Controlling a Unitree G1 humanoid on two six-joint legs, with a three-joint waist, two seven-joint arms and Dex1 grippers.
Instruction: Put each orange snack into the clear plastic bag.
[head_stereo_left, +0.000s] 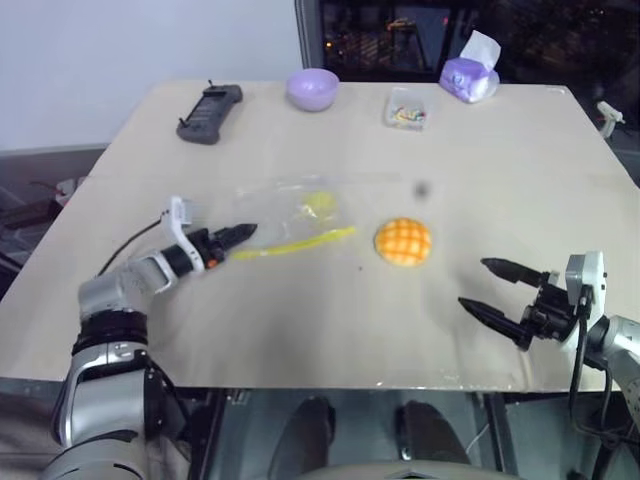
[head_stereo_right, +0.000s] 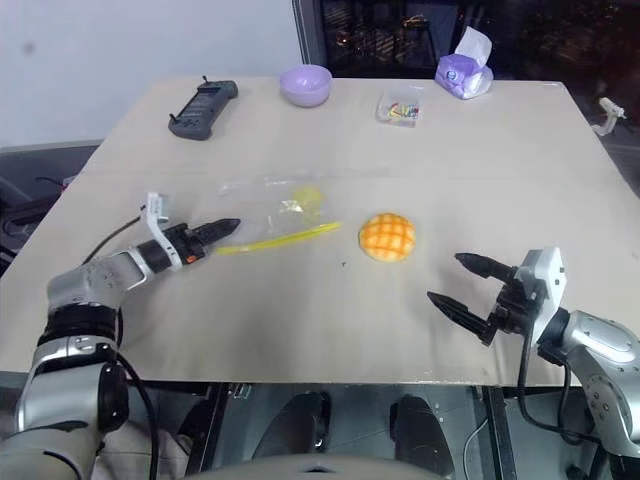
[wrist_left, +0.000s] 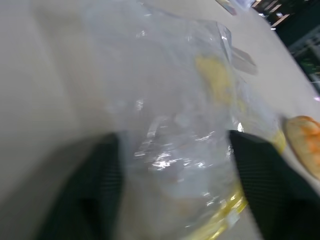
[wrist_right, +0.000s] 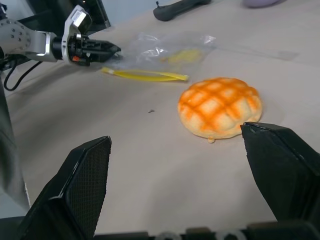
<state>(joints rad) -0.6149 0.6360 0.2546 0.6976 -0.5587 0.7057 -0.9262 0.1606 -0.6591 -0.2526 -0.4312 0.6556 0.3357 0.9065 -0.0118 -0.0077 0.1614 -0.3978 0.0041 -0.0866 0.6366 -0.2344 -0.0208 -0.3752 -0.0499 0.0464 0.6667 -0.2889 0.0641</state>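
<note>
On the tan table (head_stereo_left: 300, 330), the left gripper (head_stereo_left: 243, 233) reaches the corner of the clear plastic bag (head_stereo_left: 290, 215) at nine o'clock, its jaws straddling the film, though whether they have pinched it cannot be told. The orange snack (head_stereo_left: 403, 241) sits at centre, just beside the bag's yellow seal strip (head_stereo_left: 295, 243). The right gripper (head_stereo_left: 492, 287) waits at four o'clock, jaws wide. The floppy film could slip free or fold shut when lifted.

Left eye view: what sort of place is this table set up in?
Probably an indoor lab or office workspace, at night: a plain beige table with a handheld controller, a lilac bowl and a tissue pack, with a dark window behind.
</note>
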